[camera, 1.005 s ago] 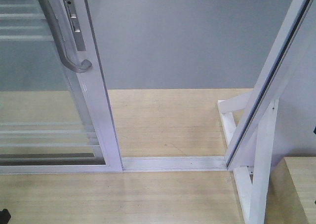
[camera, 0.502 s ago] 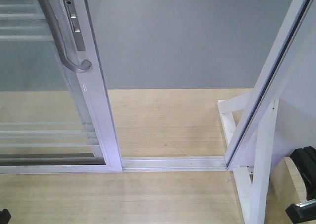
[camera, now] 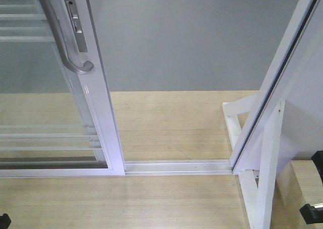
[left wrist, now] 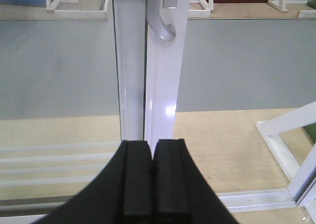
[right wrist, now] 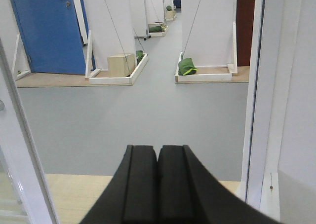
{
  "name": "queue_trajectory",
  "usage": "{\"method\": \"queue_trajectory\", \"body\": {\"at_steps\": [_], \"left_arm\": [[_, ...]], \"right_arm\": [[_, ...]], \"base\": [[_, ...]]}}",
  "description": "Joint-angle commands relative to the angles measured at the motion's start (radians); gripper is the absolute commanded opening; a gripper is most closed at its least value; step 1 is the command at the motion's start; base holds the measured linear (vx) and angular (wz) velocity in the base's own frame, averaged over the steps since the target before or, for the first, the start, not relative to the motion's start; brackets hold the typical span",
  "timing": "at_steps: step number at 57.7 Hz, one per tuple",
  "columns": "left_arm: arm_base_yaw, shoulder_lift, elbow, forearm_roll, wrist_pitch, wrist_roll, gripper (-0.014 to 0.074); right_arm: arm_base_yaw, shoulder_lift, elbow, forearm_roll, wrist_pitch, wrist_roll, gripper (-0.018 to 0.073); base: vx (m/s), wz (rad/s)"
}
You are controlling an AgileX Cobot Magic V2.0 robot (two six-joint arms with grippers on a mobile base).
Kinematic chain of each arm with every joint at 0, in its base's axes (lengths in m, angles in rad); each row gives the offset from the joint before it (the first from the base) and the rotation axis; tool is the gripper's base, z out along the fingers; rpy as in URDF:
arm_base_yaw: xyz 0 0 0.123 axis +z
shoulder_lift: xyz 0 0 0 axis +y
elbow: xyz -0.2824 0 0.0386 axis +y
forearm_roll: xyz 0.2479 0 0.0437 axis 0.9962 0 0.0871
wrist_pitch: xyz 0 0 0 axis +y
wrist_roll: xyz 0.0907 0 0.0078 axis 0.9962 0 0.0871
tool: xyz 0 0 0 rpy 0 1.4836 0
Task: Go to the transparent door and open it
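Note:
The transparent door (camera: 45, 88) stands at the left of the front view, a glass panel with thin white bars in a white frame (camera: 103, 113). Its curved grey handle (camera: 65, 42) hangs near the frame's edge. An open gap lies to the door's right. In the left wrist view my left gripper (left wrist: 152, 150) is shut on nothing, just short of the door's frame edge (left wrist: 165, 86), below the handle's end (left wrist: 163, 29). My right gripper (right wrist: 158, 152) is shut and empty, facing through the gap. A black part of the right arm (camera: 314, 211) shows at the lower right.
A slanted white frame post (camera: 282, 72) with a white brace (camera: 262, 188) bounds the gap on the right. The floor track (camera: 176, 166) crosses the wooden platform. Grey floor (camera: 192, 42) lies beyond. A blue door (right wrist: 47, 29) and white partitions stand far off.
The black right arm part came into the front view's lower right corner, then dropped lower and further right. The door and handle have not moved.

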Motion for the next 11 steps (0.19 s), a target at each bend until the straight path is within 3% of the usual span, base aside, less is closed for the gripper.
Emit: {"method": "queue_trajectory", "body": {"at_steps": [1,11], "left_arm": [[0.001,-0.013,0.025,-0.011,-0.077,-0.008,0.0004],[0.001,-0.013,0.025,-0.011,-0.077,-0.008,0.0004]], "right_arm": [[-0.006,-0.014,0.014,-0.01,-0.075,0.0,0.0013],[-0.006,-0.014,0.014,-0.01,-0.075,0.0,0.0013]], "base": [[0.0,0.0],[0.0,0.0]]}}
